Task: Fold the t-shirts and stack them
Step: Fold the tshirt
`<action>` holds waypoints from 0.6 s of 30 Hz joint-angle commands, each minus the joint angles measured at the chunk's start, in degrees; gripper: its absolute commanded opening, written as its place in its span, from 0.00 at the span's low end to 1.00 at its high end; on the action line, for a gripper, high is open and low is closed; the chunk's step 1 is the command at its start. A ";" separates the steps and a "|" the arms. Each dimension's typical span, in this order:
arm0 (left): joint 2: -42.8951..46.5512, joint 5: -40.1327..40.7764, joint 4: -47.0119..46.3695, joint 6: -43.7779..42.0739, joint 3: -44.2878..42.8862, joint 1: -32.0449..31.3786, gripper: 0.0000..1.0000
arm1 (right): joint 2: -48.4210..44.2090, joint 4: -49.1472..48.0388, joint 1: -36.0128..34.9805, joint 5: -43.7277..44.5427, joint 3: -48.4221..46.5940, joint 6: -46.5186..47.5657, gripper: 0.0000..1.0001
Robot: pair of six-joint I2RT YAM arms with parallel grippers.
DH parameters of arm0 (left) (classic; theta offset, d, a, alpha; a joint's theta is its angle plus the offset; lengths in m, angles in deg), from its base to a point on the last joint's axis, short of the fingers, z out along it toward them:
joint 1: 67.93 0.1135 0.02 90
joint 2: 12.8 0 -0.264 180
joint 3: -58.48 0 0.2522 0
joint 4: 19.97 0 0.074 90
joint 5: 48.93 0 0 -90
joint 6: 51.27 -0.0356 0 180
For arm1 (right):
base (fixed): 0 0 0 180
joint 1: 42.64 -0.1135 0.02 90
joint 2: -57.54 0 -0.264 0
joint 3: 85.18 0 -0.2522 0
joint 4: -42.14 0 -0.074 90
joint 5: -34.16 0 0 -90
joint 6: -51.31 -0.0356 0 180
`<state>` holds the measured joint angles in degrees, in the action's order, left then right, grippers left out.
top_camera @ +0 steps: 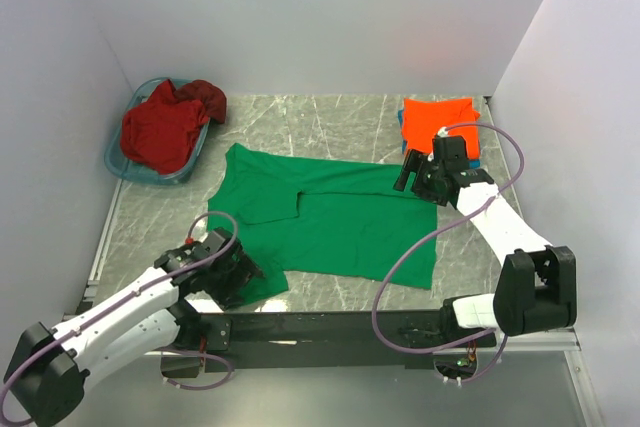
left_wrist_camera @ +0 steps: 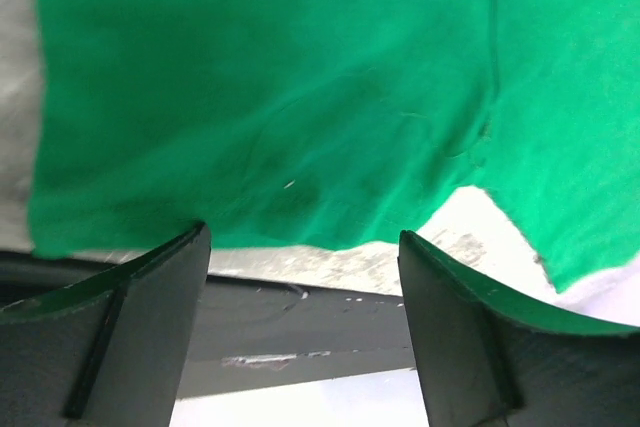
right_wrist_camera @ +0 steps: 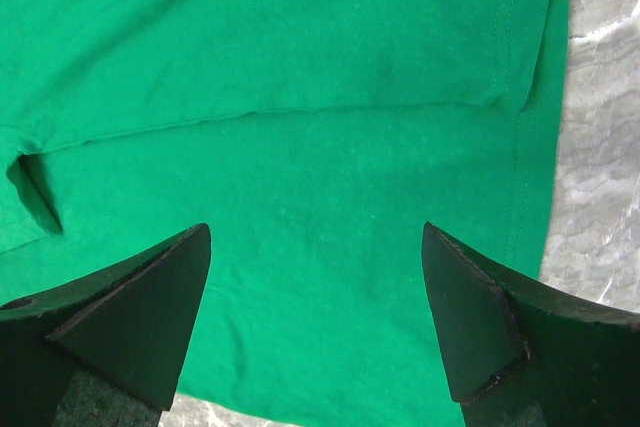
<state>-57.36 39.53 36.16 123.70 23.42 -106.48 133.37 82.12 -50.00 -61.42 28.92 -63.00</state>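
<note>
You have the green t-shirt, soft matte cotton, lying flat on the grey marbled table, one flap folded over. Your left gripper has its jaws apart at the shirt's near-left edge, clamping nothing. Your right gripper, jaws wide, is above the stitched far-right hem.
</note>
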 commanded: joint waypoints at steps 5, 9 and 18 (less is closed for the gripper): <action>-4.04 1.37 9.57 3.10 -7.17 -0.83 0.80 | 0.37 -1.43 0.06 0.31 0.28 1.11 0.92; -5.28 1.37 10.72 3.19 -7.18 -0.92 0.77 | 0.98 -1.34 -0.03 -0.30 0.11 1.29 0.92; -9.75 1.10 0.44 5.21 0.12 -1.01 0.70 | 1.86 -1.78 -0.03 -1.45 0.37 1.55 0.92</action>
<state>-65.05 38.64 40.78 127.16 21.30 -107.11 134.94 82.05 -50.00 -62.10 29.01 -62.31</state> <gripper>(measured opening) 0.703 0.918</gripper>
